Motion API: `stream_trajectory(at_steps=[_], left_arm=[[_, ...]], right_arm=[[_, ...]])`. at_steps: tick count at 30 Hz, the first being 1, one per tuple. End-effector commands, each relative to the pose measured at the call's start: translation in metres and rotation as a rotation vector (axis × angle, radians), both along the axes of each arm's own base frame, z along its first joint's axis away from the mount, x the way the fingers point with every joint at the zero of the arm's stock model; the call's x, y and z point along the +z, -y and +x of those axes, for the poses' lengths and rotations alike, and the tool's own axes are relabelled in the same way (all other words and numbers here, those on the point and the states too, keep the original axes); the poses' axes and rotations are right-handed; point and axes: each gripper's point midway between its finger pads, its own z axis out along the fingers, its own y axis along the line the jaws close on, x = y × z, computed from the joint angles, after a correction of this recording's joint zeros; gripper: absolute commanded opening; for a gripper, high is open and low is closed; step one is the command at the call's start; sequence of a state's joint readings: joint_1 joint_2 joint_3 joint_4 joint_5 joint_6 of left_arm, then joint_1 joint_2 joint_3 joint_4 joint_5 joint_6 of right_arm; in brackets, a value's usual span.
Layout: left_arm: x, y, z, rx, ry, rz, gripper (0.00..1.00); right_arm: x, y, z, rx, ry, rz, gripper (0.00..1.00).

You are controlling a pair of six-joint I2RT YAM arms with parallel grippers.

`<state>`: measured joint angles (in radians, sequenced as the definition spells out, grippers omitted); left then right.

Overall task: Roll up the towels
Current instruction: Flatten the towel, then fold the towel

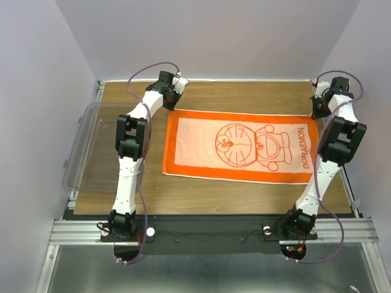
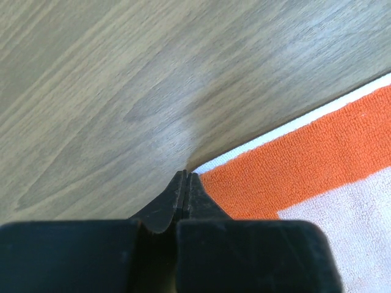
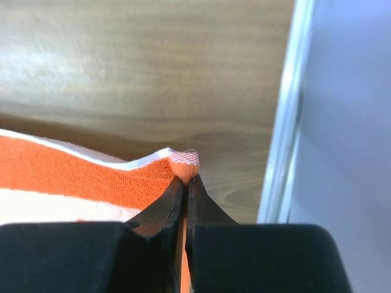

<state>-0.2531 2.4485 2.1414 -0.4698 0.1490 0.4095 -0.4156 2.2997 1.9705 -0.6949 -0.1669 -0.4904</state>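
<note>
Towel lies flat, print up, long side left to right on the table. The right gripper is closed with the far right corner bunched in its tips. The left gripper is closed at the far left corner, but I cannot tell if cloth is caught. I judge both corners should rise level and fold toward me evenly. The side rail sits just beside the right gripper and the clear tub lies left; freest wood is nearside.

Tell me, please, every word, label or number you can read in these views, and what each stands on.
"DORAEMON": orange capitals on the towel, running sideways along the right end of its white middle.
Nothing else is readable; the two wrist views show no text.
</note>
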Motion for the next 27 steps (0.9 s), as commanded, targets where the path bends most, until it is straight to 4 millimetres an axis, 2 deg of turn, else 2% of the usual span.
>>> stream_trajectory(at_steps=[1,6,7,8,11,16,20,23,25,26,27], left_arm=[[0.049,-0.001,0.015,0.004,0.105,-0.032,0.0],[0.073,0.002,0.011,-0.017,0.147,-0.061,0.0],[0.073,0.004,0.009,-0.025,0.147,-0.072,0.0],[0.083,0.005,0.008,-0.03,0.165,-0.082,0.0],[0.091,0.008,0.001,-0.049,0.179,-0.1,0.0],[0.117,0.008,-0.014,-0.072,0.229,-0.12,0.0],[0.128,0.005,-0.027,-0.095,0.243,-0.115,0.0],[0.125,0.004,-0.038,-0.107,0.227,-0.113,0.0],[0.129,0.001,-0.049,-0.115,0.222,-0.115,0.0],[0.131,0.001,-0.053,-0.123,0.223,-0.117,0.0],[0.134,-0.001,-0.062,-0.123,0.226,-0.113,0.0]], right_arm=[[0.034,0.022,0.02,-0.028,0.116,-0.023,0.01],[0.039,0.023,0.014,-0.018,0.126,-0.005,0.01],[0.042,0.022,0.011,-0.014,0.131,0.005,0.01],[0.042,0.021,0.009,-0.011,0.131,0.01,0.01],[0.048,0.02,0.003,-0.001,0.141,0.024,0.0],[0.067,0.023,-0.001,0.002,0.179,0.033,0.0],[0.076,0.021,-0.007,0.021,0.196,0.04,0.01],[0.088,0.018,-0.011,0.033,0.215,0.042,0.01],[0.087,0.015,-0.018,0.044,0.206,0.041,0.01],[0.097,0.015,-0.021,0.049,0.221,0.03,0.01],[0.098,0.015,-0.025,0.057,0.219,0.024,0.01]])
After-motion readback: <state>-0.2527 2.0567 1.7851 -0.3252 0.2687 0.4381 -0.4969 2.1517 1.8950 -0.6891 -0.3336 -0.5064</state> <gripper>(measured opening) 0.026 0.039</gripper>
